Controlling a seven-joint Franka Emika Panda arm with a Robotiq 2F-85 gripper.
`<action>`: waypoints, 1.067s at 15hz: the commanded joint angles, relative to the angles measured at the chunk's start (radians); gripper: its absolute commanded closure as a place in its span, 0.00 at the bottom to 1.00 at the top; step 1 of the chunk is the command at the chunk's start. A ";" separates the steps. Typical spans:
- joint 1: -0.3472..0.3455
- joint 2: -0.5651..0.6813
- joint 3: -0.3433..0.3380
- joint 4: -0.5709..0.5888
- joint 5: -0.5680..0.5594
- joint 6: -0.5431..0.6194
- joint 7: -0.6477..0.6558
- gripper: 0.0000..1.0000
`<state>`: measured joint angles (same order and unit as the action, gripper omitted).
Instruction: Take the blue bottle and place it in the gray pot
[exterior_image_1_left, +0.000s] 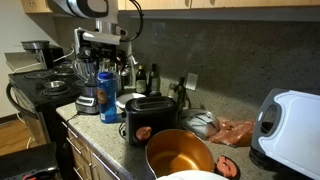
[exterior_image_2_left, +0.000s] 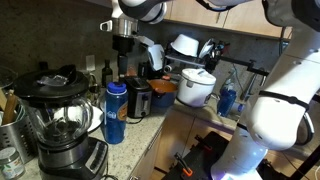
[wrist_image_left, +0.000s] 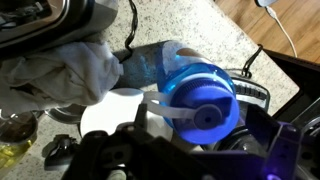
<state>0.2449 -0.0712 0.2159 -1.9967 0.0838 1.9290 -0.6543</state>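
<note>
Running along the wall, the counter (exterior_image_1_left: 98, 130) holds everything the task needs, and by the look of it none of the work is done yet: the bottle has not been lifted and the pot has nothing in it.

The arm (exterior_image_1_left: 92, 8) reaches in from above over the end of the counter next to the stove (exterior_image_1_left: 40, 85). Its last links hang close to vertical and the wrist points straight down.

The pot (exterior_image_1_left: 180, 153) sits at the front edge of the counter, open-topped, with only its coppery inside showing. The toaster (exterior_image_1_left: 148, 117) stands between the pot and the bottle, so the two are well apart. The blender (exterior_image_1_left: 88, 92) is just beside the bottle on the stove side.

The bottle (exterior_image_1_left: 108, 97) stands upright on the counter near that stove-side end, between the blender and the toaster. The wrist view looks straight down on its blue top (wrist_image_left: 203, 100).

The gripper (exterior_image_1_left: 104, 58) hangs directly over the cap, very close to it. Its jaws appear spread, with dark fingers showing at either side of the bottle in the wrist view, and they hold nothing. Whether the fingers already reach below the cap I cannot tell.

What is left, as I judge it: lower, close on the bottle, lift it clear of the toaster, carry it to the front edge and set it in the pot.
</note>
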 joint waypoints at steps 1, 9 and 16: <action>0.001 -0.049 -0.009 0.006 0.017 -0.072 -0.110 0.00; 0.011 -0.079 -0.017 -0.018 0.036 -0.059 -0.346 0.00; 0.011 -0.047 -0.012 -0.016 0.071 -0.049 -0.482 0.00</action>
<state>0.2496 -0.1260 0.2105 -2.0099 0.1319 1.8705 -1.0805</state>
